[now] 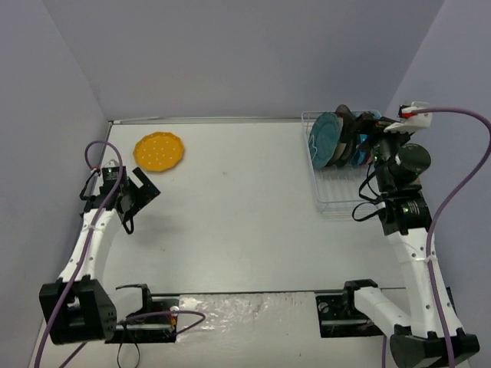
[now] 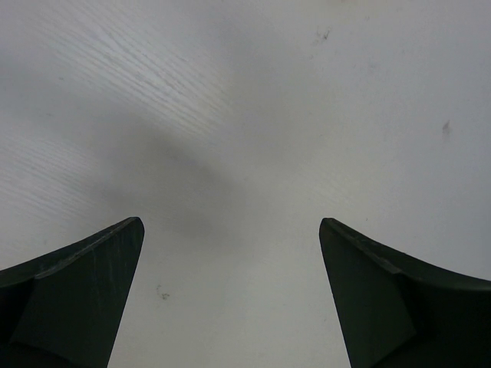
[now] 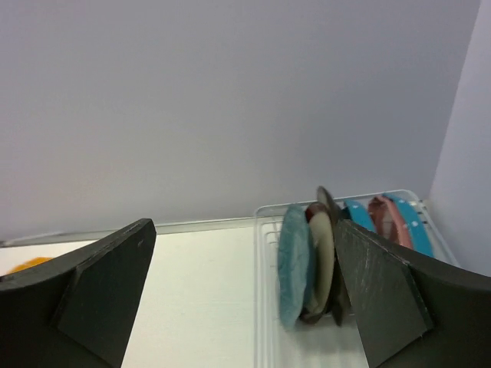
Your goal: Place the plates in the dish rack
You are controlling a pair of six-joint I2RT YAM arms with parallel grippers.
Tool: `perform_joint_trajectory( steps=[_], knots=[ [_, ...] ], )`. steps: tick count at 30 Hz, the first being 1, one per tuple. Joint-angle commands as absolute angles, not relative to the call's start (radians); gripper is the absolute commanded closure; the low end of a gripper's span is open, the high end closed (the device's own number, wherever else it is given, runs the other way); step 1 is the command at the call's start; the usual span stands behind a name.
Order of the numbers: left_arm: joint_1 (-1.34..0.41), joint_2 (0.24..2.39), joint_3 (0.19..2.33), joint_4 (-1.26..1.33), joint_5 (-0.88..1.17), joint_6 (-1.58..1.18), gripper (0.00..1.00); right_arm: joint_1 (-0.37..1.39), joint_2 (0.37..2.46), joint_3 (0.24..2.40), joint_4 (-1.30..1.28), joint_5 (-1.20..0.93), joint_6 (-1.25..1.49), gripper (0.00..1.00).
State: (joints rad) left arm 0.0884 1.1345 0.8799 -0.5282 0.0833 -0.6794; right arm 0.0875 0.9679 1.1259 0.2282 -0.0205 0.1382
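A yellow scalloped plate (image 1: 159,152) with white dots lies flat on the table at the far left; its edge shows in the right wrist view (image 3: 27,264). The white wire dish rack (image 1: 331,201) stands at the far right and holds several plates on edge: a teal one (image 1: 324,139), dark-rimmed cream ones (image 3: 321,261), blue ones (image 3: 357,217) and a pink one (image 3: 381,214). My left gripper (image 1: 142,192) is open and empty just near of the yellow plate, over bare table (image 2: 230,230). My right gripper (image 1: 377,149) is open and empty at the rack's right side (image 3: 242,253).
Purple-grey walls enclose the table at the back and both sides. The rack (image 3: 265,307) sits close to the right wall. Purple cables loop off both arms. The arm bases and a shiny strip lie along the near edge.
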Motion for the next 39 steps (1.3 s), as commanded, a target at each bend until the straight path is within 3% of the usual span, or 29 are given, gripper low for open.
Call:
perform_joint_trajectory(
  steps=[1,6,16,28,34,39],
  knots=[
    [0.123,1.271,0.902,-0.252,0.083,-0.855,0.03,0.089,0.838,1.000,0.265,-0.127,0.362,0.00],
    [0.150,1.497,1.064,-0.216,0.055,-0.930,0.03,0.090,0.748,0.885,0.298,-0.213,0.468,0.00],
    [0.164,1.935,1.551,-0.454,-0.047,-0.906,0.03,0.134,0.673,0.780,0.282,-0.281,0.500,0.00],
    [0.169,2.179,1.835,-0.623,-0.087,-0.917,0.09,0.152,0.666,0.744,0.270,-0.284,0.479,0.00],
    [0.170,2.217,1.866,-0.666,-0.102,-0.901,0.19,0.152,0.673,0.736,0.264,-0.277,0.499,0.00],
    [0.170,2.247,1.915,-0.714,-0.123,-0.887,0.37,0.152,0.666,0.732,0.264,-0.269,0.508,0.00]
  ],
)
